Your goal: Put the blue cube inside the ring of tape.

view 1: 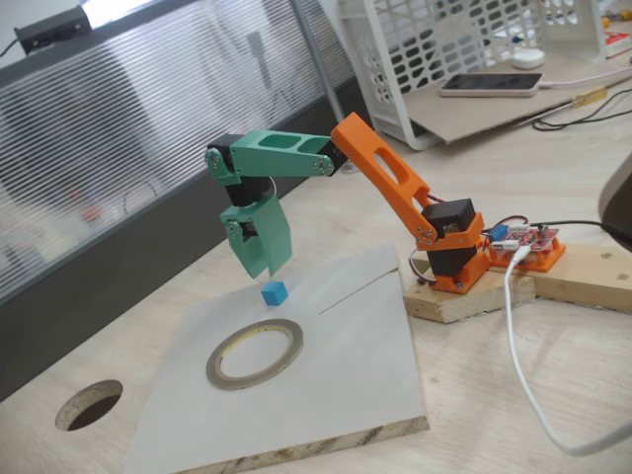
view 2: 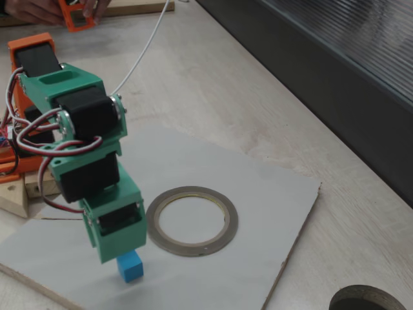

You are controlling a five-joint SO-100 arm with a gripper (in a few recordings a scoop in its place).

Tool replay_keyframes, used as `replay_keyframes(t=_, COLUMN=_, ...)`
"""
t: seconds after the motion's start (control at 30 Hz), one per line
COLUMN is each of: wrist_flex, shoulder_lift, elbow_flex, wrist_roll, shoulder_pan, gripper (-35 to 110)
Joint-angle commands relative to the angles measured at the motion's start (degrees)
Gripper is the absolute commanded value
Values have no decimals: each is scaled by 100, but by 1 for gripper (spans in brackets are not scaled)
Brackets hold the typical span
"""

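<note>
Nearest in a fixed view, a dark round hole (view 1: 89,404) cut through the wooden counter (view 1: 513,395), left of a grey board (view 1: 346,385) with a raw chipboard edge. On that board, the ring of tape (view 1: 255,353) lying flat, grey-brown band, yellowish inner rim, bare board showing through its open centre. Just behind the ring and apart from it, the blue cube (view 1: 275,292), sitting on the board outside the ring. Directly above the cube, the green pincer (view 1: 265,265) pointing straight down, tips close over the cube's top; partly spread, not touching the cube. In the other fixed view, same layout from the far side: cube (view 2: 130,266) right under the pincer (view 2: 119,248), ring (view 2: 192,220) just beside, hole (view 2: 368,300) at the lower right corner. Farther back, orange arm link and base (view 1: 454,252) on a wooden block (view 1: 474,296), white cable (view 1: 518,346) trailing across the counter. Farthest, a white basket (view 1: 434,49) and a phone (view 1: 491,85).
</note>
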Motion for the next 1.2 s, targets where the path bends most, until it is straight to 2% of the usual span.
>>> replay_keyframes(t=0.0, wrist_flex=316, shoulder_lift=202, elbow_flex=-79, wrist_roll=44, shoulder_pan=70, gripper=34)
replay_keyframes(t=1.17, wrist_flex=308, shoulder_lift=167, elbow_flex=-9, wrist_roll=35, shoulder_pan=35, gripper=36)
